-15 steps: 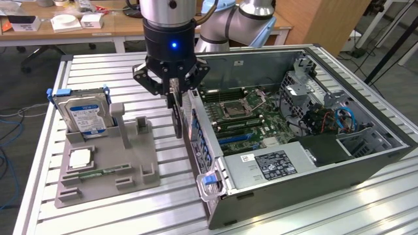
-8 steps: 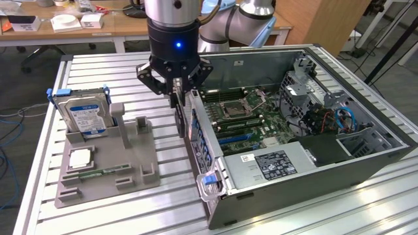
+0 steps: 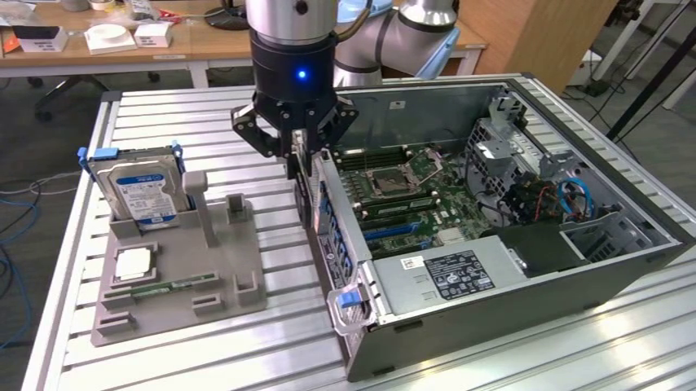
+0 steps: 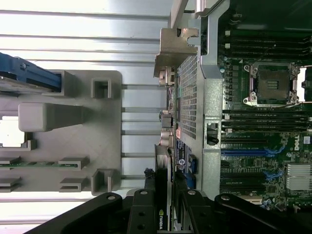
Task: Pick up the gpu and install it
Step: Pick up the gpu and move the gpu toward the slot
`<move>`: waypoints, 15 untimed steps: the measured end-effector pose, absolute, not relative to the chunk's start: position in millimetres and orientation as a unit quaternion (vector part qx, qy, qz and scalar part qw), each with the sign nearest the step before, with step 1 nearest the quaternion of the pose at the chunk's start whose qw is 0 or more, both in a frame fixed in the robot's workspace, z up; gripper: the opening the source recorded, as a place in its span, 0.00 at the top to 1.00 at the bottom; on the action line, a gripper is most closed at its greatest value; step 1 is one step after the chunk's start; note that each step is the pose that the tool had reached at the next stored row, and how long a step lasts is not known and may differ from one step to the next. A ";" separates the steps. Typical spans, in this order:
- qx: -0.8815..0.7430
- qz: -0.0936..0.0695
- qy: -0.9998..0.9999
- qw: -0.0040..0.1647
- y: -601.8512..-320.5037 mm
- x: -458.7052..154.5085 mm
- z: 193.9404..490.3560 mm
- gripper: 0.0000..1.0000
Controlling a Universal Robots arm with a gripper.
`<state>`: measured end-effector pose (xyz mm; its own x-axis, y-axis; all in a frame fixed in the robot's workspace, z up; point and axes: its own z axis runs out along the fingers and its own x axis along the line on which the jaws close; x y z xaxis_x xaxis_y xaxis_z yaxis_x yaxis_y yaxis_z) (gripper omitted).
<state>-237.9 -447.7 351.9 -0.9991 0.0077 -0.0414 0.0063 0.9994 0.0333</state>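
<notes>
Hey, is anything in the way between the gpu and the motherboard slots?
The gripper holds the gpu just outside the case's rear wall; that wall stands between it and the blue slots. Nothing else visible does.

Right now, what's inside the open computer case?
Inside the computer case you can see the motherboard with its processor socket, memory sticks, blue cables and a labelled power supply. What lies under the power supply is covered.
</notes>
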 end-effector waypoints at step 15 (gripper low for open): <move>0.004 0.017 1.000 0.020 -447.7 -237.8 371.1 0.74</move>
